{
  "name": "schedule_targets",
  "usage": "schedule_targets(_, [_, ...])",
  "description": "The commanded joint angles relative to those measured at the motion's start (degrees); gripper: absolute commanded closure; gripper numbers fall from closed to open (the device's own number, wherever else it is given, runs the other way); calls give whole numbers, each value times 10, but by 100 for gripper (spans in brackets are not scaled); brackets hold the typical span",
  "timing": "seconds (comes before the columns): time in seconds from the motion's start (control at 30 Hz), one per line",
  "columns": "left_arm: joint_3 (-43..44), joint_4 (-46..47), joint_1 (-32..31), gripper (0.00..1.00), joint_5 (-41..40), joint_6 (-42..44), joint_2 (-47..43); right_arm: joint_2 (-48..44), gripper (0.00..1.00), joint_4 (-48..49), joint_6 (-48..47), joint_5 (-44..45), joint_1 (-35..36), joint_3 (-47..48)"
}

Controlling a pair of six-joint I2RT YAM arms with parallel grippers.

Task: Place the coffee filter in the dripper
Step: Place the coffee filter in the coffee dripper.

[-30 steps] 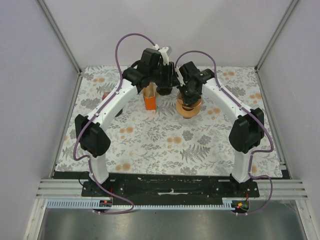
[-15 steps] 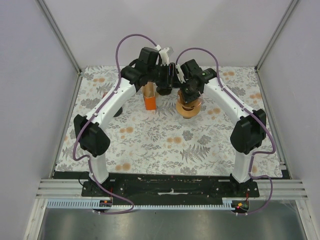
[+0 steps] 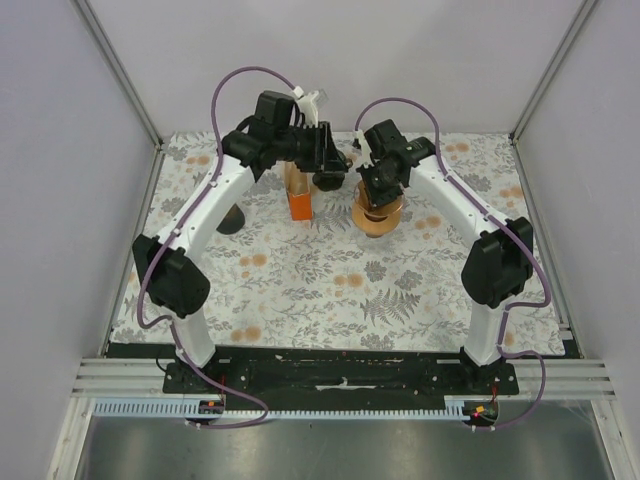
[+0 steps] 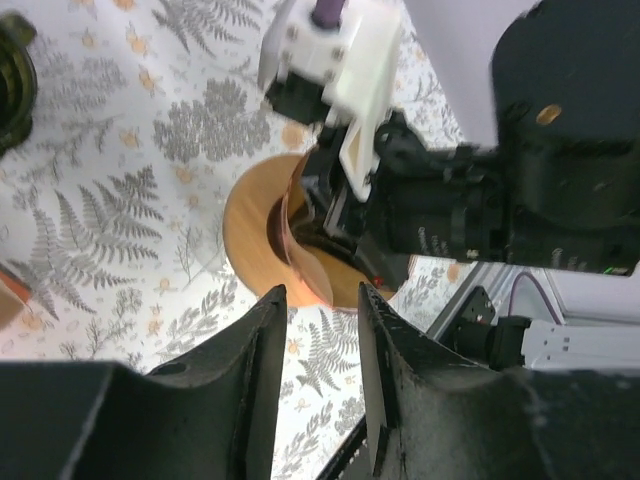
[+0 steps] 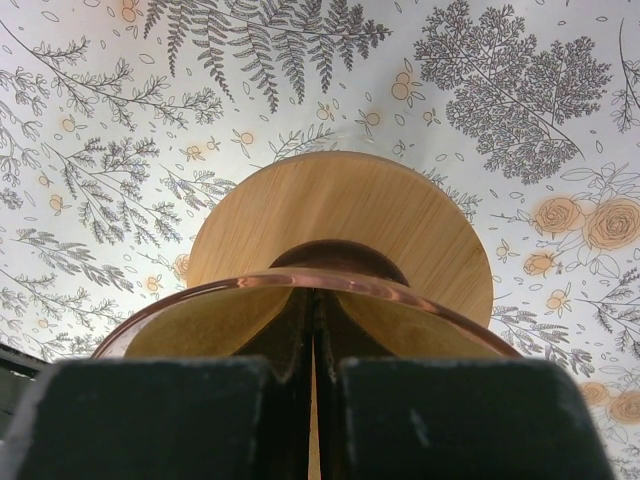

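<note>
**Readable text, labels, brands, numbers, signs:** 0 items.

**Entry 1.** Black motor housing [image 4: 440, 235] of the right arm, left wrist view. It carries a few small white marks that may be lettering. They are too small and blurred to read.

**Entry 2.** Orange box [image 3: 299, 205], top view. Any print on its faces is too small to make out.

**Entry 3.** Dripper [image 5: 340, 220], right wrist view. Its wooden collar shows grain only, with nothing that reads as lettering.

**Entry 4.** Tablecloth [image 5: 520, 80], all 3 views. The pattern is ferns and orange flowers, with no words or figures in it.
</note>
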Motion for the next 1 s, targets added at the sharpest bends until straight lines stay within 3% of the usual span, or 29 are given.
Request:
schedule_targets(0.0, [-70,13,-7,60,6,-1,-34,-8,100,14,5,-8,-1,18])
schedule_targets(0.2, [-101,35,-36,42,-8,5,-16,-8,100,15,5,-15,-1,21])
schedule_targets(0.33, [-97,46,-43,40,-19,0,1,-7,100,16,6,-20,-1,21])
schedule_targets(0.4, [-98,49,-46,42,-19,-4,5,-8,100,16,7,-20,-1,22])
schedule_targets(0.67, [-118,51,-51,66,-44,-13,13,-24,100,17,6,-29,0,29])
schedule_targets(0.97, [-123,49,-55,71,-56,-8,12,-45,100,12,-7,-18,-3,45])
